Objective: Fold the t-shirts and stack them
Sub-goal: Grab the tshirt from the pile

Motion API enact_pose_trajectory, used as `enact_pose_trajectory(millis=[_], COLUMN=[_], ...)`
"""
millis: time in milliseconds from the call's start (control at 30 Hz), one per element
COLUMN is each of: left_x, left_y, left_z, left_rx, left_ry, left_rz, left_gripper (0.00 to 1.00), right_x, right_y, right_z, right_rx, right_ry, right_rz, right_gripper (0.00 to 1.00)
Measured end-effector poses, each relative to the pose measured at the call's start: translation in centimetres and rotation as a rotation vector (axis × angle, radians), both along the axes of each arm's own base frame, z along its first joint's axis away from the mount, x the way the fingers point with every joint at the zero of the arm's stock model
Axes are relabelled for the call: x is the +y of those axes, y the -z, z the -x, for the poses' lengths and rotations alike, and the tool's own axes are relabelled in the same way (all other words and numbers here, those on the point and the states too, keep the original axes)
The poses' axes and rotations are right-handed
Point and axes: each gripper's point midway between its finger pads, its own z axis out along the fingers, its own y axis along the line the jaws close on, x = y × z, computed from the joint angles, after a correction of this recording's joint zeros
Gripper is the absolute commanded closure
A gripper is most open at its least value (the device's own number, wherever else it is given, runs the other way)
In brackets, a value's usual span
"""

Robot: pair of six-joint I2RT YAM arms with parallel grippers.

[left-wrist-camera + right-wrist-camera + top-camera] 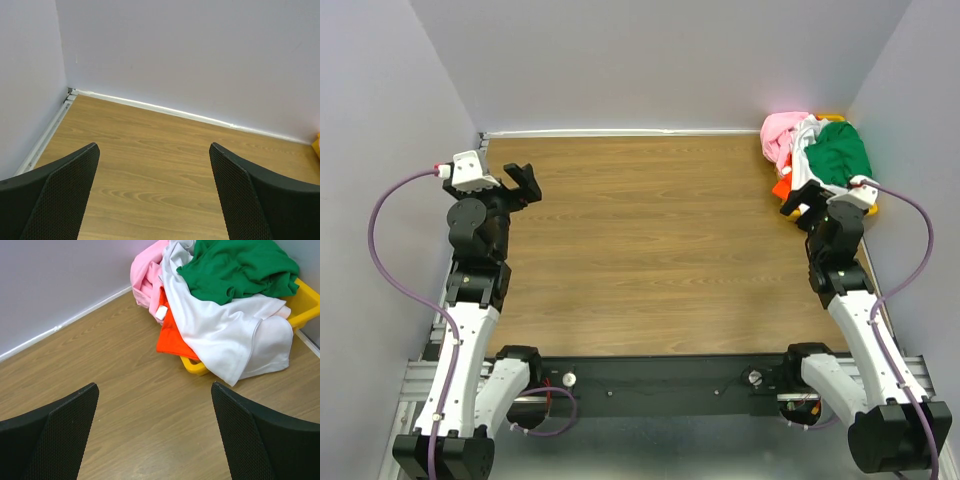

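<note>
Several t-shirts lie heaped in a yellow bin (306, 304) at the table's far right corner. A green tee (235, 267) (842, 152) lies on top, over a white tee (225, 330) (807, 150), an orange-red tee (172, 337) (781, 187) and a pink tee (145, 277) (782, 130). My right gripper (152, 435) (798, 207) is open and empty, just in front of the heap above bare table. My left gripper (152, 192) (523, 182) is open and empty near the far left corner.
Grey walls close the table (650, 250) on the left, back and right. A white strip (165, 111) runs along the foot of the back wall. The bin's yellow corner (316, 145) shows at the right edge of the left wrist view.
</note>
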Motion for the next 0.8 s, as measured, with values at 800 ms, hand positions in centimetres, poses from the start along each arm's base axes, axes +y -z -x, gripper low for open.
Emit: enact_pose_trajectory(millis=[800], left_x=[-2.5], left_y=[2.1], left_z=[2.2], left_rx=[-0.028], left_ry=[0.177], left_rz=[-0.156], left_gripper=[0.02], right_x=[-7.4], right_y=[4.0], right_z=[-11.4], right_rx=[0.243], right_ry=[0.195], right_rz=[0.001], right_gripper=[0.0])
